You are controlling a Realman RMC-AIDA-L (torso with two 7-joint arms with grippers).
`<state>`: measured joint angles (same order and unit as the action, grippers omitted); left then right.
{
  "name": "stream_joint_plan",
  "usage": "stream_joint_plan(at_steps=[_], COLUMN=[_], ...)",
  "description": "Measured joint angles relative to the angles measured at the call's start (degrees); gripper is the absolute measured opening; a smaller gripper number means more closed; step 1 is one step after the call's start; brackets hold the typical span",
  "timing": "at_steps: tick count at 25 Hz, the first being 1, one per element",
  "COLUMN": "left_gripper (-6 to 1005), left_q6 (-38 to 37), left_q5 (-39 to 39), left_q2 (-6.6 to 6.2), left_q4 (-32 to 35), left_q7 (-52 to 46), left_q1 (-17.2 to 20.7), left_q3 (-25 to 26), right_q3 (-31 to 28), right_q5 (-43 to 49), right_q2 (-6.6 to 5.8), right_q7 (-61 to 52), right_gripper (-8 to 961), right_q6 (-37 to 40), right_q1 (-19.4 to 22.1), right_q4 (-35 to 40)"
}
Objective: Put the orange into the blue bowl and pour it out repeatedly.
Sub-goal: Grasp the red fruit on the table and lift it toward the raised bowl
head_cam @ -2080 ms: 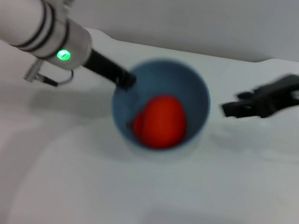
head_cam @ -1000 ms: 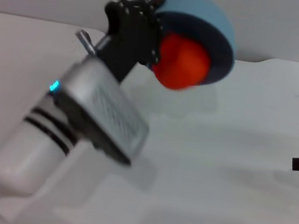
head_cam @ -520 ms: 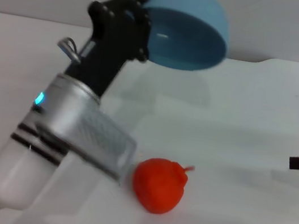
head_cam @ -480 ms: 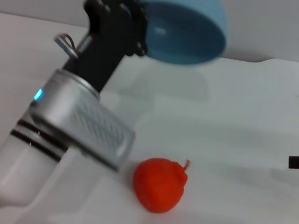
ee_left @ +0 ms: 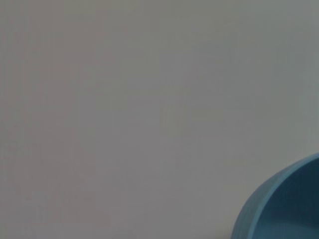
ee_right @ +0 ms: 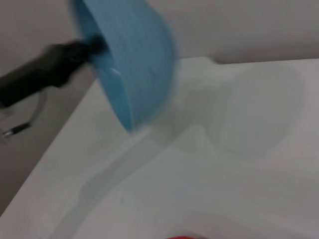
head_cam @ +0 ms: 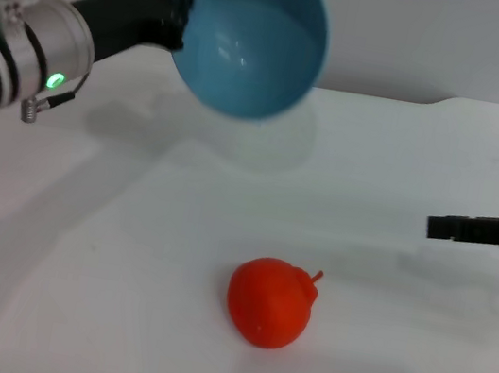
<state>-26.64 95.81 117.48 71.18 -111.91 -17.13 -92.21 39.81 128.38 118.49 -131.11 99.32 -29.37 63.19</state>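
Left hand (head_cam: 176,13) clamps the bowl (head_cam: 253,36) by its rim, holding it up off the surface (head_cam: 120,270), tilted so the mouth faces toward the camera. Nothing in the bowl. Left wrist view shows only a slice of bowl rim (ee_left: 279,209) against blank wall, no fingers visible there.

Well below and forward of that hand, the orange (head_cam: 270,302) lies loose on the surface, stem nub pointing toward the right side, touching neither hand nor bowl.

Right hand (head_cam: 444,226) hangs far across from the left one, well over the surface, well apart from the orange; can't tell if it's spread or closed. Its wrist view catches the bowl (ee_right: 127,64) side-on, plus a sliver of orange at the frame edge.

Progress: pour looks done for this cycle, orange out. Left to do, by my read: set bowl upright, pick orange, drop it in, pour again.
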Motion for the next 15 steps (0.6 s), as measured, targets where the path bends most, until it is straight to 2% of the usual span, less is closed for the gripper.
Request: stream_joint_plan(at_steps=[2,4,6,10,12,13,14,15], left_gripper=[0,-1,-1,-1,-1,-1,-1,-1], left_q6=[-17.0,-28.7,-36.0,-45.3,-45.3,-48.4,-48.4,-55.1], left_q5=[5.7,13.1,21.5,35.6,35.6,40.2,40.2,48.6], left_q2=[-0.84,-1.54,-1.78,-1.34,-1.34,-0.84,-0.84,0.16], left_q4=[-5.6,-9.1,-10.1,-4.1,-4.1,-0.6,-0.6,6.6], left_q7=[-7.1,-13.2,-19.5,-29.6,-29.6,-32.4,-32.4,-37.5], left_q1=[-5.3,-9.5,-12.0,-12.8,-12.8,-12.5,-12.5,-12.0], left_q3=[9.8,16.7,21.1,23.9,23.9,24.0,24.0,24.1], right_q3=[1.0,2.5,5.1,10.7,13.9,14.9,16.1,17.3], right_q5=[-0.1,-0.3,-1.3,-5.1,-6.0,-6.1,-6.2,-6.2], right_q2=[0.02,0.2,0.32,0.33,0.32,0.33,0.34,0.36], right_q7=[3.0,5.9,9.7,16.9,20.7,21.4,22.1,22.3], right_gripper=[496,511,526,555,569,577,584,591], right_q6=[0.1,0.0,-1.2,-4.4,-5.7,-6.3,-7.2,-8.4], right_q1=[-1.1,-1.7,-1.9,-2.7,-3.8,-4.4,-5.1,-6.0], right_q4=[-1.7,-2.2,-2.8,-8.0,-11.7,-13.1,-14.8,-16.3])
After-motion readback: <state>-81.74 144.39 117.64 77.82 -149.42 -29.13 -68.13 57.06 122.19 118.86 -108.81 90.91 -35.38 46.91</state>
